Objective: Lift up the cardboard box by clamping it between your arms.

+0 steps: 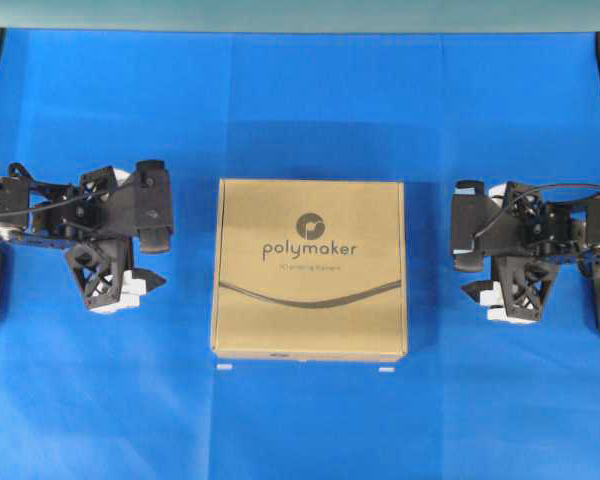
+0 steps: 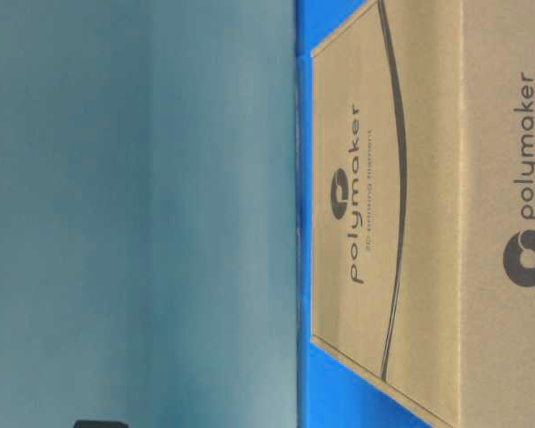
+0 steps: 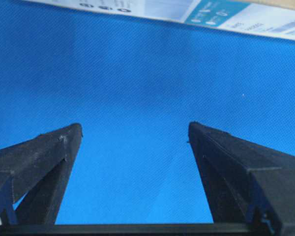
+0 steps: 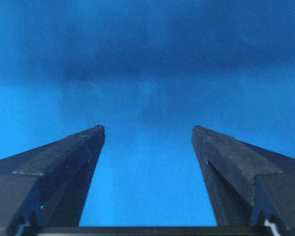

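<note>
The cardboard box [image 1: 310, 268] lies flat on the blue table [image 1: 310, 110], midway between the two arms; nothing has been lifted yet, and from here I judge the task barely begun. The left gripper [image 1: 152, 282] sits off the box's left side with a clear strip of table between; the right gripper [image 1: 474, 290] sits likewise off the box's right side; neither touches the cardboard. Both sets of fingers stand wide apart and hold nothing; each wrist view shows only bare table between them. What is left: both arms must close in on opposite sides, press, then raise. The box is nearly square, so it has no marked long axis; its printed face is up, and the lettering reads upright in the overhead view.
</note>
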Available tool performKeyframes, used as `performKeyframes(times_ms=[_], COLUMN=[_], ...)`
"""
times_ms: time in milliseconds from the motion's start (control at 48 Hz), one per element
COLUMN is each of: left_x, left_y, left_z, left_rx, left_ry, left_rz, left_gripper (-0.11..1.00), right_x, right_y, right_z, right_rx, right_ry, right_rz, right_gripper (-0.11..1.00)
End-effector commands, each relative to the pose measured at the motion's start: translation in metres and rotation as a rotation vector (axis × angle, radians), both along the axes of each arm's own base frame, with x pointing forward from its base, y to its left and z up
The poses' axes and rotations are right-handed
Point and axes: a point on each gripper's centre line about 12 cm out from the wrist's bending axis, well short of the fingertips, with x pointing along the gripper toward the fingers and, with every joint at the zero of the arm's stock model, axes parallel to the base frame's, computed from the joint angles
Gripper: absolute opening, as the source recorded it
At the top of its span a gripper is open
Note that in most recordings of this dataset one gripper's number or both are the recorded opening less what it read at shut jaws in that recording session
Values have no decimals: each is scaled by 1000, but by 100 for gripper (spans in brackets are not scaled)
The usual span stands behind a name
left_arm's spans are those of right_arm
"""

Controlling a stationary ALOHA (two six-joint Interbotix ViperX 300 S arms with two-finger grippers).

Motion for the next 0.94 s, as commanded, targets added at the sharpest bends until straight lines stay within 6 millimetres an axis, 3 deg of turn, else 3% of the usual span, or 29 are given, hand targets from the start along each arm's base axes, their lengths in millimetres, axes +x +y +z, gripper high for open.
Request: performKeyframes(times_ms=[0,146,354,625,917], left_x=[2,-1,-11,-35,-48], left_y=[1,0,-3,-9,-13], left_z=[6,10,32,48,72], left_rx=[7,16,24,25,37], left_ry=[-25,-37,-122,-213,-368], left_rz=[-5,-17,-21,-21,-34], left_gripper=[85,85,85,85,85], right_x=[2,2,-3,-29,-57], right_y=[-1,-1,0,3,7], right_z=[7,13,37,56,98], right_rx=[-1,6,16,3,-14], right_ry=[-34,-59,-167,-294,-545], right_rz=[-7,-21,-42,-37,-36], right_gripper=[100,100,100,100,100])
